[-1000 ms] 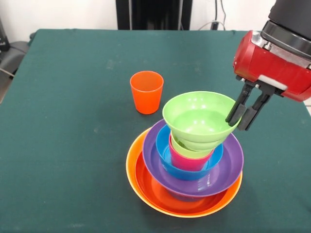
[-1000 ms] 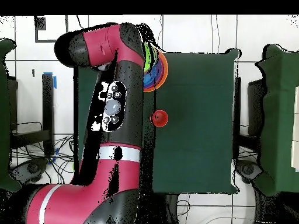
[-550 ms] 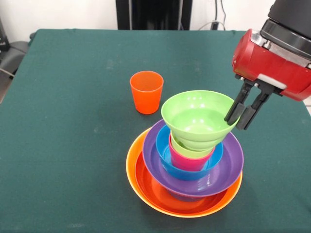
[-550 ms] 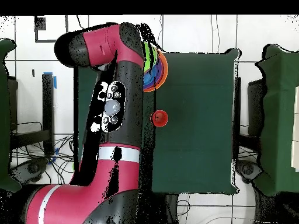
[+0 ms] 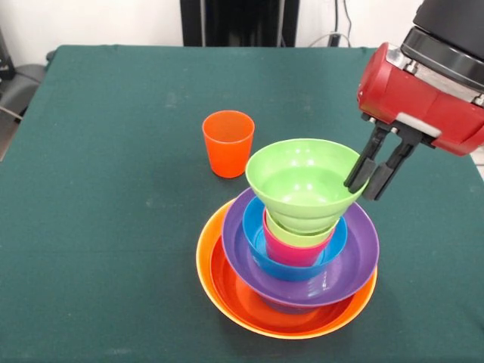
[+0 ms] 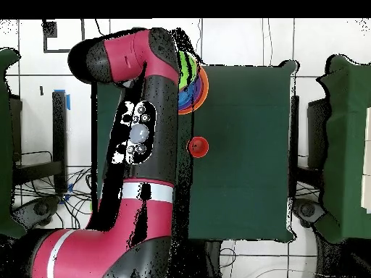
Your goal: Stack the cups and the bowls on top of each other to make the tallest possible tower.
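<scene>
Front view: gripper (image 5: 368,177) clamped on the right rim of the green bowl (image 5: 302,184) at the top of the tower (image 5: 291,249).
One finger sits inside the bowl's rim and one outside, and the bowl tilts over a lime green cup (image 5: 296,234) nested in a pinkish red cup (image 5: 291,250). Below come a blue bowl (image 5: 257,257), a purple bowl (image 5: 355,265), a red-orange bowl (image 5: 227,291) and the yellow-orange bowl (image 5: 203,257) on the green table (image 5: 98,189). An orange cup (image 5: 228,143) stands alone, upright, just beyond the tower to the left.
</scene>
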